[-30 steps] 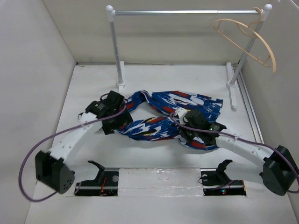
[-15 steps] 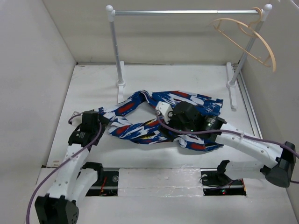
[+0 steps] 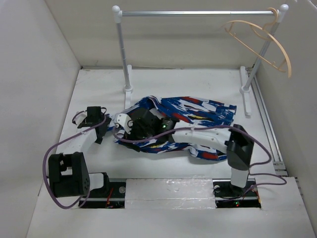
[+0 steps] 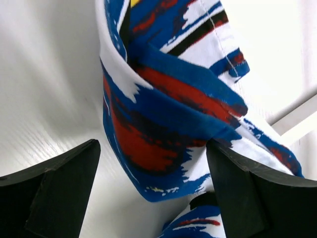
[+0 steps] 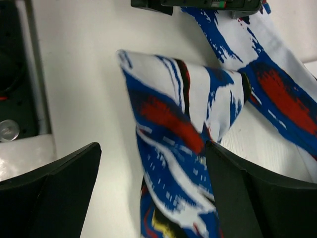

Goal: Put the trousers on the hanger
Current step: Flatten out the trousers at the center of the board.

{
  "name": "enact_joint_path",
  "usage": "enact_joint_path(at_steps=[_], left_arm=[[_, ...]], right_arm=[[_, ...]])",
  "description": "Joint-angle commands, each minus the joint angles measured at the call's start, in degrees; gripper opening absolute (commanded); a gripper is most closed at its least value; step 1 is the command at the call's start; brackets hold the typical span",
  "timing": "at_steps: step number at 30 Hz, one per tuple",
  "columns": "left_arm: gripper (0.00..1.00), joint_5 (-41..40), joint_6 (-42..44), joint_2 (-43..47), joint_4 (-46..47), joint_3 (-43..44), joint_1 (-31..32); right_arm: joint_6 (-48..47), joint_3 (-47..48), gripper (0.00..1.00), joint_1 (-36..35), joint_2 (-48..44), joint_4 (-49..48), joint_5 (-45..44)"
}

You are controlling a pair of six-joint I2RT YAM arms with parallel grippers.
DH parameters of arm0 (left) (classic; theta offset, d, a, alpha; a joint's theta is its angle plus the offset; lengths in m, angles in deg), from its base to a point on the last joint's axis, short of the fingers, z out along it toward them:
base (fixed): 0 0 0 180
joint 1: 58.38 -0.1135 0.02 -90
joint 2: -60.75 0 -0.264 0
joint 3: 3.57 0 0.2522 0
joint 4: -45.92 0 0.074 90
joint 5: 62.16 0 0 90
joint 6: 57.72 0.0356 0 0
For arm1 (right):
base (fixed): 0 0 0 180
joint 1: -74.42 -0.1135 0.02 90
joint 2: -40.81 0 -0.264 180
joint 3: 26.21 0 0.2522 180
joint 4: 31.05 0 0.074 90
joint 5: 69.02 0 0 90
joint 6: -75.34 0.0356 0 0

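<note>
The trousers (image 3: pixel 198 110), in a blue, white and red print, lie crumpled across the middle of the table. The tan hanger (image 3: pixel 270 32) hangs from the right end of the rail, far from both arms. My left gripper (image 3: pixel 105 130) sits at the trousers' left end, open, with a folded edge of the trousers (image 4: pixel 163 144) between its fingers (image 4: pixel 54 193). My right gripper (image 3: pixel 121 128) reaches leftward over the cloth to the same end. It is open, and a twisted fold of the trousers (image 5: pixel 173 144) lies below its fingers (image 5: pixel 257 198).
A silver rail (image 3: pixel 198 13) on two white posts (image 3: pixel 124 59) spans the back of the table. White walls close in the left, right and back sides. The right arm's elbow (image 3: pixel 240 148) stands upright near the front right.
The right arm has swung left across the trousers and its gripper has opened. The left arm drew back to the trousers' left end.
</note>
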Motion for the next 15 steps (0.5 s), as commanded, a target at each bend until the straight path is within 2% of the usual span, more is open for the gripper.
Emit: enact_joint_path(at_steps=[1, 3, 4, 5, 7, 8, 9, 10, 11, 12, 14, 15], left_arm=[[0.83, -0.05, 3.27, 0.61, 4.94, -0.93, -1.21], [0.77, -0.41, 5.03, 0.62, 5.82, -0.06, -1.21], [0.68, -0.76, 5.73, 0.09, 5.99, 1.08, -1.21], [0.68, -0.76, 6.08, 0.09, 5.99, 1.61, -1.21], [0.56, -0.59, 6.96, -0.96, 6.34, 2.67, -1.21], [0.38, -0.76, 7.40, -1.40, 6.26, 3.63, -1.21], [0.27, -1.02, 8.45, -1.84, 6.26, 4.07, -1.21], [0.18, -0.94, 9.07, -2.45, 6.26, 4.69, -1.21], [0.05, -0.94, 9.60, -2.46, 5.65, 6.00, -1.21], [0.01, -0.85, 10.56, -2.63, 5.29, 6.79, -1.21], [0.00, -0.93, 11.18, -2.29, 4.24, 9.42, -1.21], [0.00, -1.28, 11.71, -1.85, 4.06, 10.40, -1.21]], right_arm=[[-2.28, 6.04, 0.91, 0.10, 5.85, -5.50, 0.40], [-2.45, 7.89, 0.91, 0.10, 9.02, -7.09, 0.85], [-2.37, 12.60, 0.90, 0.10, 12.43, -6.39, 0.33], [-2.37, 12.65, 0.90, 0.10, 14.12, -5.95, -0.46], [-1.58, 16.05, 0.84, 0.10, 16.41, -6.03, -2.13], [-0.88, 16.51, 0.75, 0.10, 17.64, -6.82, -3.01], [-0.35, 16.60, 0.36, 0.10, 17.48, -7.52, -2.76], [0.00, 17.04, 0.10, 0.10, 17.04, -7.44, -1.97], [-0.25, 17.30, 0.00, 0.10, 15.47, -5.44, 0.30], [-0.69, 17.13, 0.00, -0.42, 13.72, -4.38, 1.80], [-3.32, 13.55, 0.00, -1.56, 8.98, -0.70, 8.53], [-4.12, 12.13, 0.00, -1.57, 3.12, 0.72, 11.10]])
